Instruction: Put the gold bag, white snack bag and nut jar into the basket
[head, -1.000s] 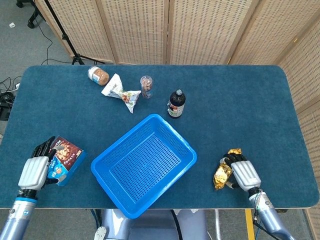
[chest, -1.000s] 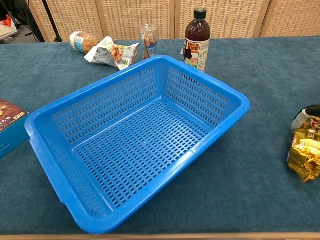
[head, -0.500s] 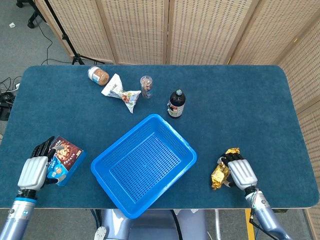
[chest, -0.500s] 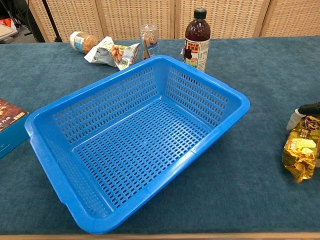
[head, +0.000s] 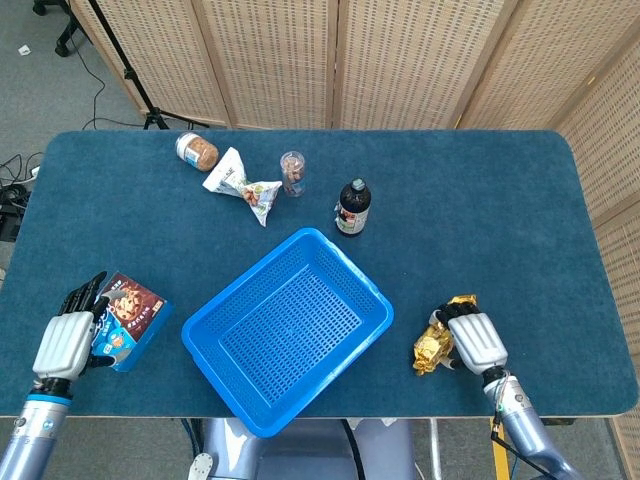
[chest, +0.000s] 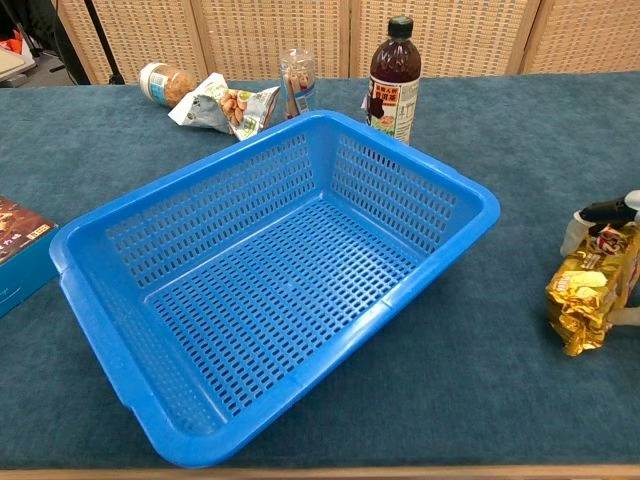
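Note:
My right hand (head: 476, 341) grips the crinkled gold bag (head: 432, 346) near the table's front right, a short way right of the blue basket (head: 300, 237). The chest view shows the gold bag (chest: 588, 300) at the right edge with dark fingertips (chest: 603, 212) over its top. The basket (chest: 420, 150) holds nothing. At the far left, the white snack bag (head: 240, 185) and the nut jar (head: 197, 151) lie on their sides; the chest view also shows the snack bag (chest: 215, 105) and jar (chest: 163, 82). My left hand (head: 65, 342) rests with fingers spread against a blue box (head: 128, 315).
A dark drink bottle (head: 351, 207) stands just behind the basket's far corner, with a slim clear tube of snacks (head: 292, 172) to its left. The chest view shows the bottle (chest: 394, 75), the tube (chest: 296, 75) and the blue box (chest: 20, 250) at the left edge.
My right hand has carried the gold bag to the left, closer to the basket. The left hand and everything else stayed put.

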